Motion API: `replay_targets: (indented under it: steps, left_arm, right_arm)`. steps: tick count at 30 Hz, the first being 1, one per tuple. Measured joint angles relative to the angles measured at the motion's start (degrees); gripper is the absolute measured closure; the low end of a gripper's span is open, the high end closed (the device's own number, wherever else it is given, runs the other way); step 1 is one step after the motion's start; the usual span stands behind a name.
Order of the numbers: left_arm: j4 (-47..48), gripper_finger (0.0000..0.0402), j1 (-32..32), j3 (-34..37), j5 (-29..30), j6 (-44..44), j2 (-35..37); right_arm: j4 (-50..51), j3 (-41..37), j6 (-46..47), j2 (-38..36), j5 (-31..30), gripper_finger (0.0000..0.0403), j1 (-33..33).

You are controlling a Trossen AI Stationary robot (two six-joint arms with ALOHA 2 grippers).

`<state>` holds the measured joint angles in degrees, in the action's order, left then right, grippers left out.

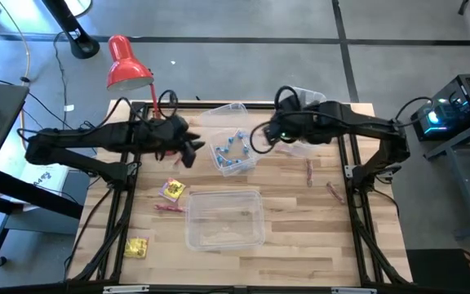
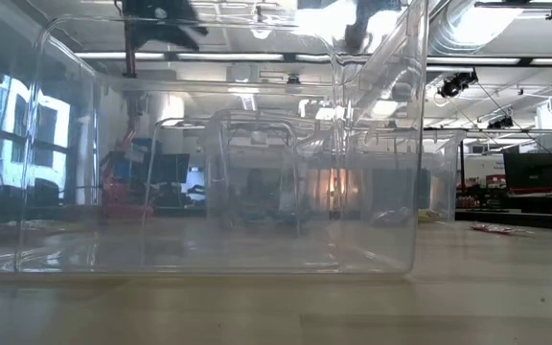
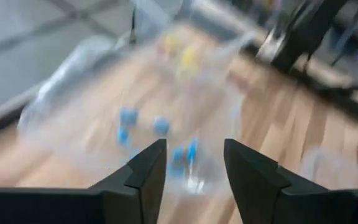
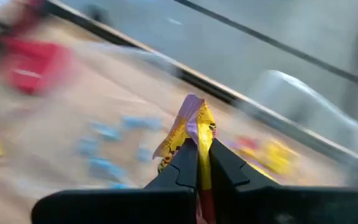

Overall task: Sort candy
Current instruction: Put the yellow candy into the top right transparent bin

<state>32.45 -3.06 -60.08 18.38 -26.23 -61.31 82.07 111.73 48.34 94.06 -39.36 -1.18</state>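
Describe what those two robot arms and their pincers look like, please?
Both are slim, matte black jointed arms with black cables looping alongside. The left gripper ends in two dark, wedge-shaped fingers with flat inner faces; the right gripper has the same tapered black fingers. No markings are visible.

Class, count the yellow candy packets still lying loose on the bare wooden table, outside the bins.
2: one yellow packet near the big clear bin's left corner, another nearer the table's front left. The right gripper holds a third; more may be hidden.
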Motion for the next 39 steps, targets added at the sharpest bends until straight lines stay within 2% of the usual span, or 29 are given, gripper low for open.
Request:
replay_targets:
  steps: [3, 8, 12, 18, 22, 26, 33, 39]
  left_arm:
    - [6.5, 0.0232, 0.7, 1.9, -0.8, -3.4, 1.5]
    - [5.5, 0.0216, 3.0, 8.9, -2.7, -9.5, 4.3]
    - [2.8, 0.0209, 6.1, 13.7, -5.8, -14.9, 6.3]
    - [1.1, 0.0208, 11.6, 16.3, -5.3, -19.2, 8.6]
    - [1.4, 0.0207, 14.1, 16.3, -4.0, -19.3, 9.4]
    - [5.8, 0.0207, 15.8, 16.3, -3.9, -20.8, 8.9]
    - [18.1, 0.0207, 19.6, 16.2, -4.6, -29.3, 5.6]
    - [25.9, 0.0207, 21.0, 16.3, -3.8, -38.1, -2.2]
  right_arm:
    - [8.4, -0.1, 5.0, 0.8, -3.1, 0.0400, -1.3]
    - [6.0, -3.6, 1.4, 0.9, -4.1, 0.0397, -7.0]
    - [6.3, -8.6, 2.6, 0.9, -3.5, 0.0385, -13.0]
    - [-1.0, -12.8, -3.9, 0.9, 0.1, 0.0332, -18.3]
    - [-3.7, -13.3, -6.6, 0.9, 1.8, 0.0287, -19.1]
    - [-2.6, -13.3, -5.7, 0.9, 1.1, 0.0259, -19.5]
    - [-1.2, -13.3, -5.1, 0.9, 3.6, 0.0251, -16.7]
    - [-2.0, -13.3, -4.6, 0.9, 3.9, 0.0251, -13.5]
